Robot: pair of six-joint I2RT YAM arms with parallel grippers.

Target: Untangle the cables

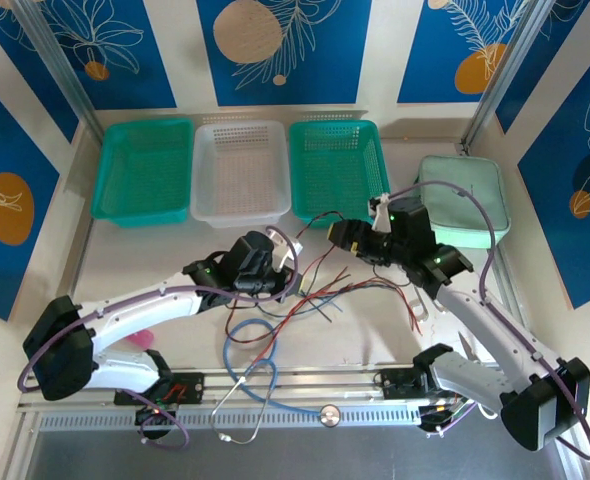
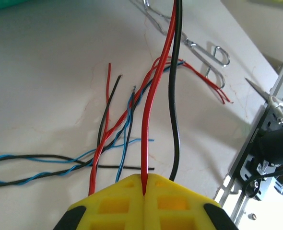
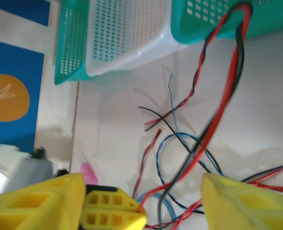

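The cables [image 1: 325, 287] lie tangled on the table between my two grippers: thin red, black and blue strands [image 2: 122, 120], some twisted in pairs. My left gripper [image 2: 145, 184] is shut on a single red cable [image 2: 148, 120] that runs up and away from it. A black cable [image 2: 172, 120] runs alongside and passes behind its right finger. My right gripper [image 3: 142, 182] hangs open above the tangle, and the raised red and black cables [image 3: 218, 110] cross between its fingers without touching them. The left gripper's yellow tips [image 3: 139, 218] show below it, with the red cable in them.
Two teal baskets [image 1: 143, 170] [image 1: 337, 170] and a white basket [image 1: 240, 170] line the back of the table. A pale green pouch [image 1: 465, 195] lies at the right. A light-blue stethoscope tube [image 1: 250, 350] loops near the front edge. Metal scissors handles [image 2: 199, 48] lie right of the tangle.
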